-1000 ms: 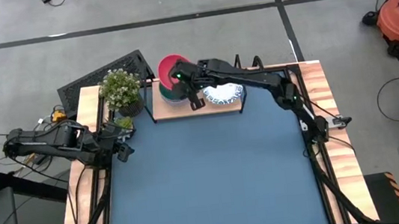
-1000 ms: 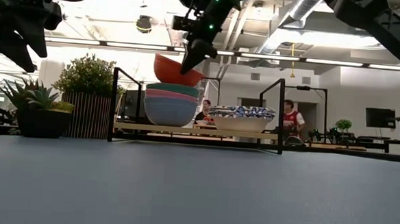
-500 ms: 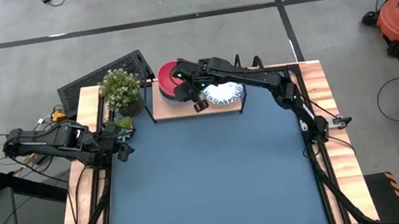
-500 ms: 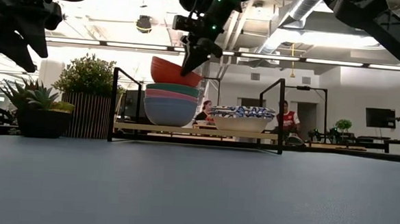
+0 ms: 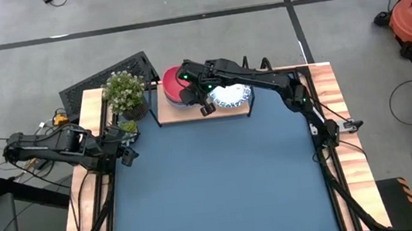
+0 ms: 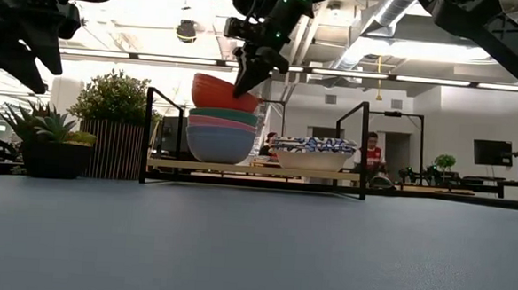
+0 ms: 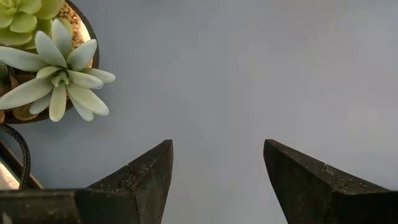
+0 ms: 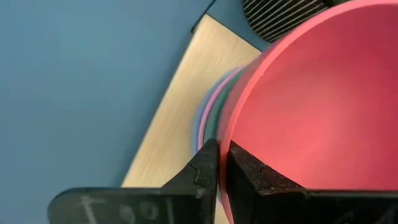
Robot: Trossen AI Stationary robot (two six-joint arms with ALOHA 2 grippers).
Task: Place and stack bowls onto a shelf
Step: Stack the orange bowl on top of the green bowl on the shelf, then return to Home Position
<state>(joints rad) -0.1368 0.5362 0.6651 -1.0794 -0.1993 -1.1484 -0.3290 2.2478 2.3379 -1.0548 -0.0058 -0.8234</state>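
A red bowl [image 6: 222, 92] hangs in my right gripper [image 8: 222, 162] over a stack of blue [image 6: 220, 145], pink [image 6: 222, 123] and green [image 6: 223, 116] bowls. That stack stands on the left part of the light-wood shelf [image 6: 258, 170]. Whether the red bowl's base touches the green bowl, I cannot tell. Blue-patterned white bowls [image 5: 231, 96] sit stacked on the shelf's right part. My left gripper [image 7: 217, 155] is open above the blue mat at the table's left edge, beside a small succulent [image 7: 50, 62]. My right gripper pinches the red bowl's rim [image 8: 231, 134] on the side toward the patterned bowls, one finger inside the bowl and one outside. The fingers slant down from above. The bowl is slightly tilted, its base at the green bowl's rim.
A bushy potted plant [image 5: 126, 93] stands just left of the shelf, with the succulent [image 5: 127, 128] in front of it. The shelf's black wire frame [image 6: 147, 130] rises at both ends. The large blue mat [image 5: 221, 184] fills the near part of the table.
My right gripper has carried the red bowl slightly down and toward the table's near edge, staying over the stack. The bowl has levelled somewhat and now sits at the green bowl's rim. The gripper is starting to open on the rim.
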